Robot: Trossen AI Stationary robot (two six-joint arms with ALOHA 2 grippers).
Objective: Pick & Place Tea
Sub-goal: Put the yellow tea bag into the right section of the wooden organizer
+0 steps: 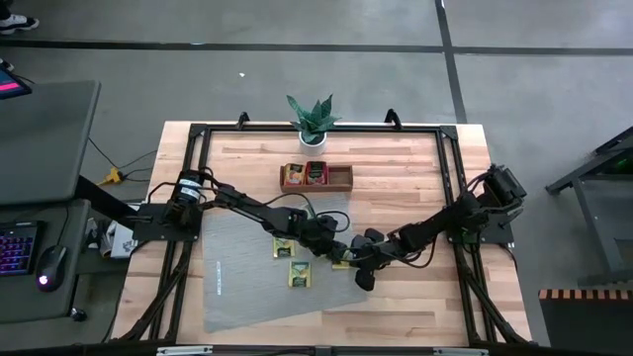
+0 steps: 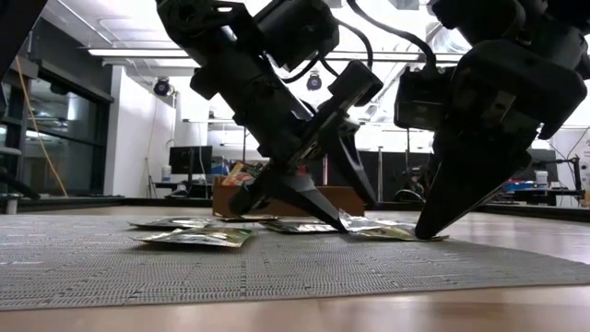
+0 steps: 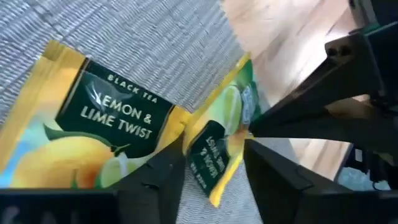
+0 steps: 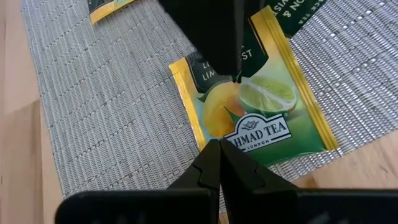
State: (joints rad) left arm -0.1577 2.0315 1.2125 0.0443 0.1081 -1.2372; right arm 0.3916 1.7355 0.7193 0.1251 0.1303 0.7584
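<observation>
Your left pincer (image 3: 214, 177), part open, straddles the sachet (image 4: 252, 109) flat on the mat (image 1: 237, 282); the closed right pincer (image 4: 219, 148) pins its right edge.

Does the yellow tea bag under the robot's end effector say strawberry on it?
No. In the left wrist view, the yellow tea bag on the grey mat reads "Lemon & Lime Twist".

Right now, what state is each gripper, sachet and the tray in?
Left gripper: open, fingers straddling the edge of the yellow-green lemon-lime tea sachet.
Right gripper: shut, tip pressing that sachet's edge near the grey ribbed mat border.
Lemon-lime sachet: flat on the mat, not lifted.
Other yellow sachets: lying flat on the mat.
Brown wooden tray: two compartments hold sachets, the third looks empty.
</observation>
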